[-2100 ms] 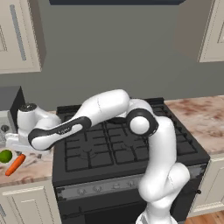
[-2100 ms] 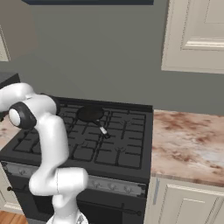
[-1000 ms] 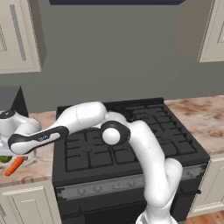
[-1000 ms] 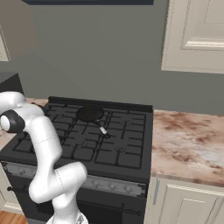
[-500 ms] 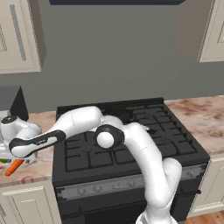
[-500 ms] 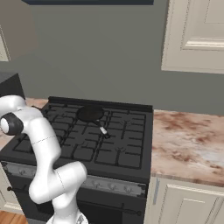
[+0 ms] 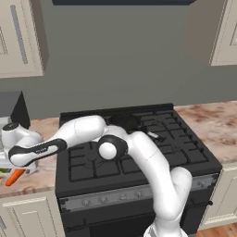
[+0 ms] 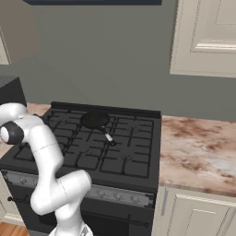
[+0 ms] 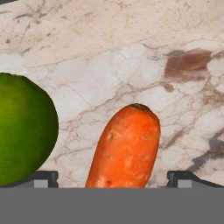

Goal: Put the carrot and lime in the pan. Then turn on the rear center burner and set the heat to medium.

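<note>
The fingers (image 9: 42, 180), spread wide, straddle the tapered, rough orange carrot (image 9: 126, 146) on the veined marble surface (image 9: 131, 52), the smooth round lime (image 9: 22, 131) overlapping the left one.

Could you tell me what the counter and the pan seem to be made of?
The counter looks like polished marble or a similar stone: cream with grey veins and brown blotches. The pan looks like dark metal with a matte black finish, perhaps cast iron or coated steel; its thin handle has a silvery section and a black tip.
</note>
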